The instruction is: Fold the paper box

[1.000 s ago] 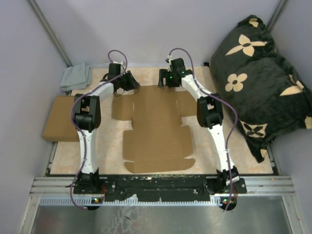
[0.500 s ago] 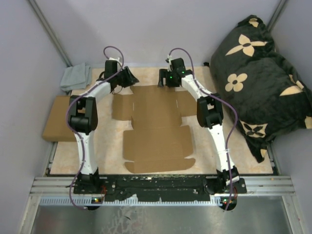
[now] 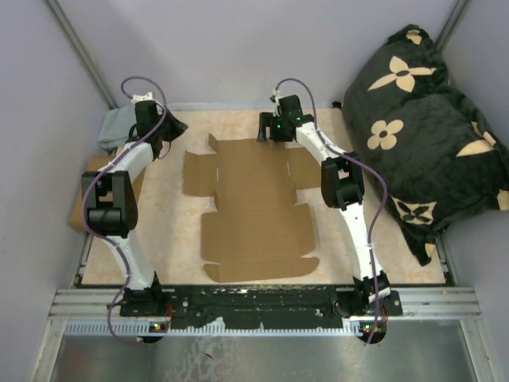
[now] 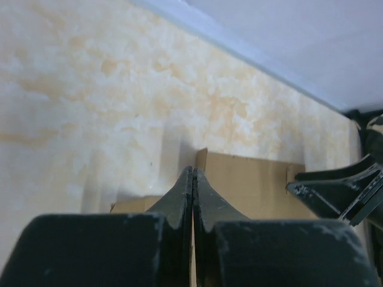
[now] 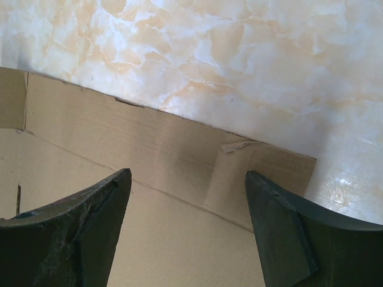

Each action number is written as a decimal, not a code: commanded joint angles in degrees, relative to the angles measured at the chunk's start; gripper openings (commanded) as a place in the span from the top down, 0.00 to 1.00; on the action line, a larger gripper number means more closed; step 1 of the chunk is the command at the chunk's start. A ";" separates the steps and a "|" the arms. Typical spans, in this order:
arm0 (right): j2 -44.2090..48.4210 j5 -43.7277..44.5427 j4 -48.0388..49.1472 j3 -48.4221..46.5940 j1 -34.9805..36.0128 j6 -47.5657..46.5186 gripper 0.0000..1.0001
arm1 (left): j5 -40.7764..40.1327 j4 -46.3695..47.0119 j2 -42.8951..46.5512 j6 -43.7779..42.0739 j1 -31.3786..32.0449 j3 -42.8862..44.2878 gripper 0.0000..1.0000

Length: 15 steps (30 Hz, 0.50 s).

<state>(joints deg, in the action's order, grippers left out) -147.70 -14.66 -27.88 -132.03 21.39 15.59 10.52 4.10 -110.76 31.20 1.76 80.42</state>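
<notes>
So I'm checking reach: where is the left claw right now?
Top view: the left claw is at the table's far left, between the grey cloth and the paper box's far-left corner.

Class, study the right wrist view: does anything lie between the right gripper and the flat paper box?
Nothing visible does. The open right gripper looks straight onto the far edge of the paper box, with only bare cardboard and marbled tabletop showing between its fingers.

Paper box (image 3: 254,211) flat in the middle of the table (image 3: 175,247), right gripper (image 5: 187,174) over its far edge, left gripper (image 4: 192,173) beyond its far left corner, cloth (image 3: 115,127) left of that gripper, cardboard box (image 3: 75,211) at the left edge, pillow (image 3: 421,119) at the right
</notes>
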 commanded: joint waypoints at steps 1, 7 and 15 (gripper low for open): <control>-0.66 0.01 -2.55 1.72 0.59 0.22 0.22 | -2.09 -0.58 -1.93 -1.12 0.56 3.27 0.99; -0.71 -0.12 -2.61 1.64 0.59 0.05 0.22 | 2.07 -5.92 -11.60 -0.72 1.33 12.37 1.00; -0.82 -0.04 -2.97 0.97 0.59 -0.04 0.22 | 0.73 -10.91 -16.87 -4.22 5.94 21.07 1.00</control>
<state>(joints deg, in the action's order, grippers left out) -147.70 -14.68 -27.83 -132.00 21.39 15.57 10.92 -4.54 -126.91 29.45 4.97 96.53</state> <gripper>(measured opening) 0.782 0.005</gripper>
